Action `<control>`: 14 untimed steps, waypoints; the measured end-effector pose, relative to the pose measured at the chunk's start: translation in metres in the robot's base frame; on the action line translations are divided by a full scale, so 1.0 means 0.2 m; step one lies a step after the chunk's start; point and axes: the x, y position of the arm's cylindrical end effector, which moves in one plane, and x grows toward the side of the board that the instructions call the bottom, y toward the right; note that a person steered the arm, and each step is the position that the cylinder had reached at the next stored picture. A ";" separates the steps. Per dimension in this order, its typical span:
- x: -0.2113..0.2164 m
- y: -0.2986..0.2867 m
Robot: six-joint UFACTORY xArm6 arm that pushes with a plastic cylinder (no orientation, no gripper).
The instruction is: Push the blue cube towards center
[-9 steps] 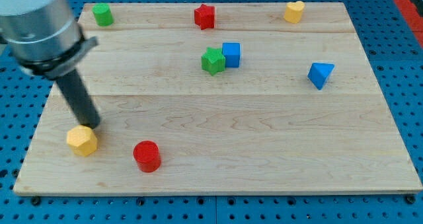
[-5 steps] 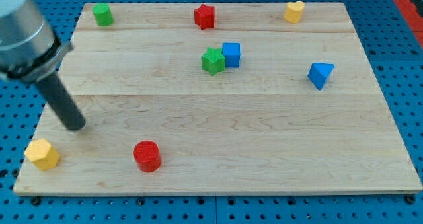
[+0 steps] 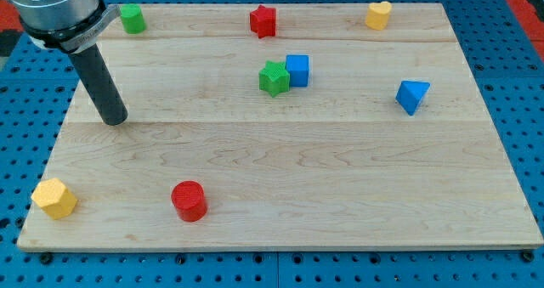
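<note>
Wood board [image 3: 340,177] on blue pegboard, one camera view. No fingers on me, just a dark rod; my tip [image 3: 115,121] rests on bare wood at the view's left, touching no block, holding nothing. Blue cube [image 3: 297,70] sits well off to my tip's right and a bit toward the view's top, touching the green star [image 3: 274,78] on its left. Counts: two blue, cube plus a blue wedge-like block [image 3: 412,95] far right; two green, star plus green block [image 3: 132,18] far above my tip; two red, star [image 3: 263,20] and cylinder [image 3: 189,200]; two yellow, one [image 3: 54,197] below-left of my tip, one [image 3: 379,14] far top right.
</note>
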 end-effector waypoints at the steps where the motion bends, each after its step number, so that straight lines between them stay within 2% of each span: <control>1: 0.00 0.01; 2: 0.00 0.02; 4: -0.18 0.21; 5: -0.34 0.34; 6: -0.40 0.36; 11: -0.49 0.48; 13: -0.61 0.68; 14: -0.64 1.08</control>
